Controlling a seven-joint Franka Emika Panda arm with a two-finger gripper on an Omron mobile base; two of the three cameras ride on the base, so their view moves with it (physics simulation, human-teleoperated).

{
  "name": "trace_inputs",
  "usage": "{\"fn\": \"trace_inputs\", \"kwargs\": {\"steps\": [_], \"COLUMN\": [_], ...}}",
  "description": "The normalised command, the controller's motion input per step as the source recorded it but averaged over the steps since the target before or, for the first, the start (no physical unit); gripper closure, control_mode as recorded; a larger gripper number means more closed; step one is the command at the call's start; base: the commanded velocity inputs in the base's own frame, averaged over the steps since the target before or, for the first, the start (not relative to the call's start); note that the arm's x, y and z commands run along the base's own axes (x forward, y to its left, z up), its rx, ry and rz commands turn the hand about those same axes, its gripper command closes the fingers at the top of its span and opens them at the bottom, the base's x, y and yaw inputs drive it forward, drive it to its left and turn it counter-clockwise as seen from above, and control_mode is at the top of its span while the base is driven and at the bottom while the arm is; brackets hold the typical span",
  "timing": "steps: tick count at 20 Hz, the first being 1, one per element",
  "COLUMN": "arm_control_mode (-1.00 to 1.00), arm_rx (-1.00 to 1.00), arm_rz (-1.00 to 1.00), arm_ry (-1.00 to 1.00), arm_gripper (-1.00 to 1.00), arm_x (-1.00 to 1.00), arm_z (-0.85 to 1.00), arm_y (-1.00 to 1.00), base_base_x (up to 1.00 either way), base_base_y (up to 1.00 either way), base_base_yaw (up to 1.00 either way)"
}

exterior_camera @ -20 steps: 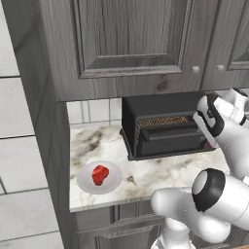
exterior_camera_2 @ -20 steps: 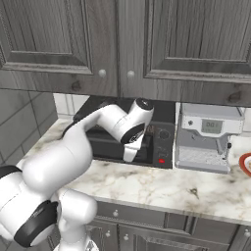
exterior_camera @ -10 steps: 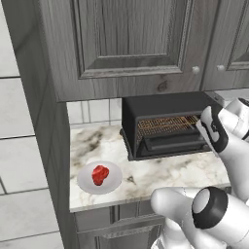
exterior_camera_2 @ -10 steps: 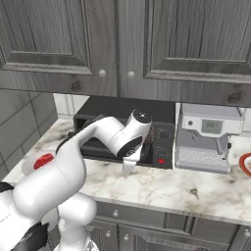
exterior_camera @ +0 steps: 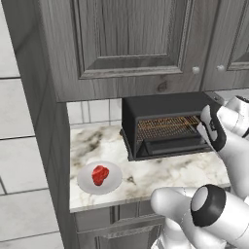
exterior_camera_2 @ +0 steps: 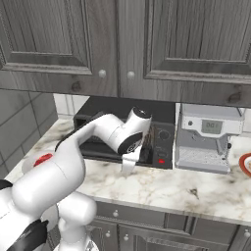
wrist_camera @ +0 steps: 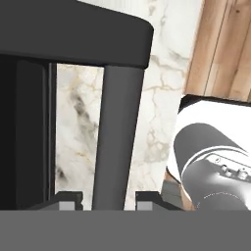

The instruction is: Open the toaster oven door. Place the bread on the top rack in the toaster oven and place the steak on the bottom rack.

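hand (wrist_camera: 108,200) fingers straddle the toaster oven door (exterior_camera: 170,148)'s handle bar, slightly spread, likely still pulling it down now that it is partly open.

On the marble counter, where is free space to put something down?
Bare marble counter lies between the white plate holding the red steak and the black toaster oven's partly lowered door. It is crowded right of the oven, by the silver coffee machine.

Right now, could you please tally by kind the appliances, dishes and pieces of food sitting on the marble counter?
Appliances: 2 – black boxy toaster oven, silver-white coffee machine.
Dishes: 2 – round white plate; red-rimmed dish cut off by the right base view's edge.
Food: 1 – bright red lumpy steak, lying on the white plate.
Total: 5.
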Motion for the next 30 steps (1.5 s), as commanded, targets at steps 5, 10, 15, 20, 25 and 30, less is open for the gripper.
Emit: {"fn": "trace_inputs", "kwargs": {"steps": [5,10,15,20,25,30], "arm_control_mode": [-1.0,-1.0,-1.0,-1.0,-1.0,-1.0], "arm_rx": [0.03,0.06,0.06,0.08,0.07,0.07], "arm_rz": [0.0,0.0,0.0,0.02,0.09,0.13], "arm_ry": [0.17,0.06,0.01,0.12,0.15,0.0], "arm_gripper": [1.0,1.0,1.0,1.0,1.0,1.0], "arm_x": [-0.37,-0.37,-0.46,-0.26,-0.1,-0.26], "arm_z": [-0.91,-0.94,-0.94,-0.83,-0.42,0.18], "arm_y": [0.08,0.08,0.06,0.01,-0.01,0.0], "base_base_x": [0.0,0.0,0.0,0.0,0.0,0.0], "base_base_y": [0.0,0.0,0.0,0.0,0.0,0.0], "base_base_yaw": [0.0,0.0,0.0,0.0,0.0,0.0]}}
